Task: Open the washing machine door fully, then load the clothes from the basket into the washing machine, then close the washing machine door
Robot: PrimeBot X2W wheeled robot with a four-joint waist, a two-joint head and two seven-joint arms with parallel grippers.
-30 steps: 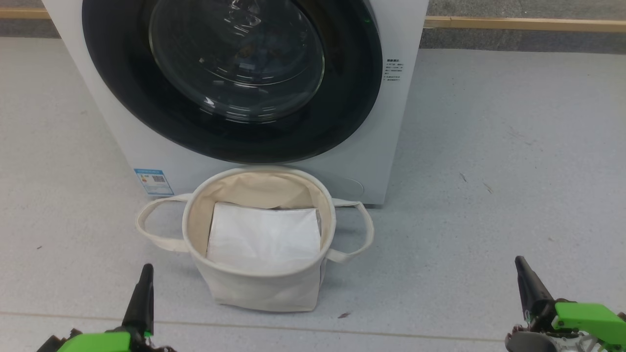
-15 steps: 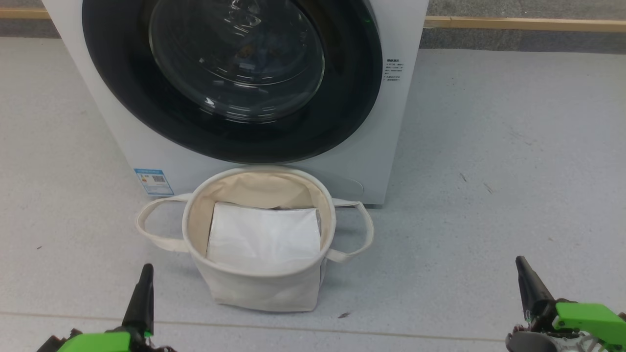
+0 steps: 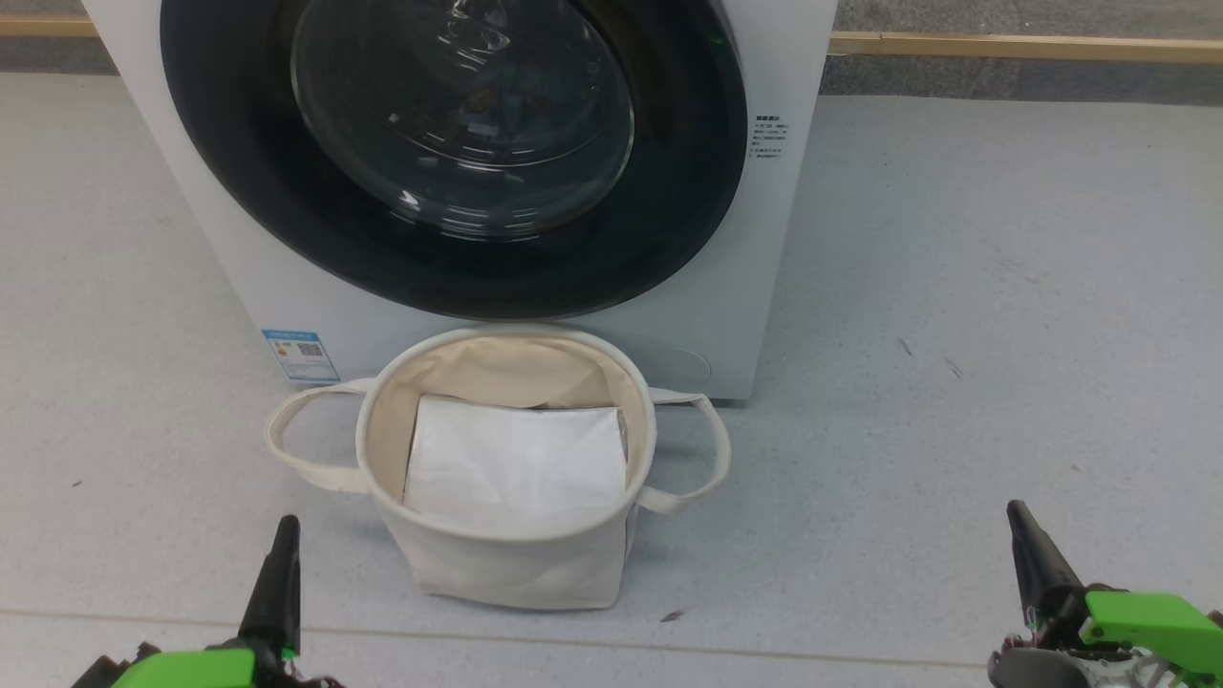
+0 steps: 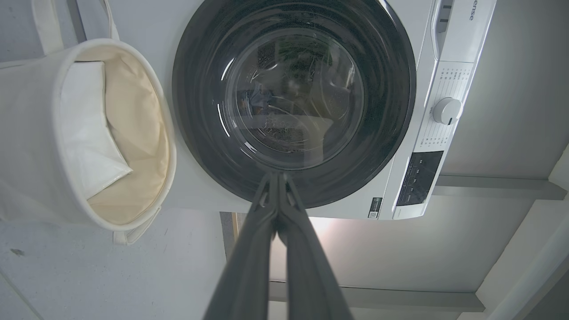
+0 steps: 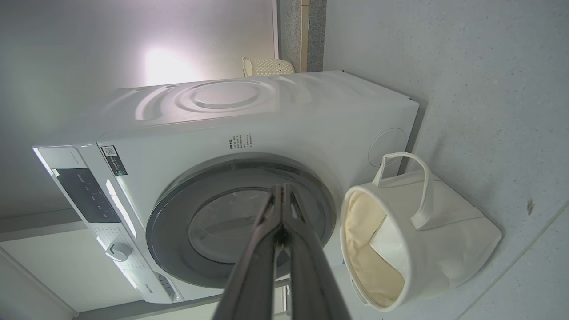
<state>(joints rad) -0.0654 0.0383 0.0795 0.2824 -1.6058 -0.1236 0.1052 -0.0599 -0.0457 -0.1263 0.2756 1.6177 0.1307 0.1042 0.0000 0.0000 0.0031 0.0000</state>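
On the floor (image 3: 955,334) before us, the basket (image 3: 506,569) stands just in front of the washing machine (image 3: 764,239), a flat white sheet (image 3: 516,463) inside it. The washing machine door (image 3: 449,268) is closed. Our left tool (image 3: 284,535) and right tool (image 3: 1018,521) hang low, fingers pressed together, empty.

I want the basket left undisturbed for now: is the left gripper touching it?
Apart. The head view shows a strip of bare floor between the shut left gripper and the basket wall.
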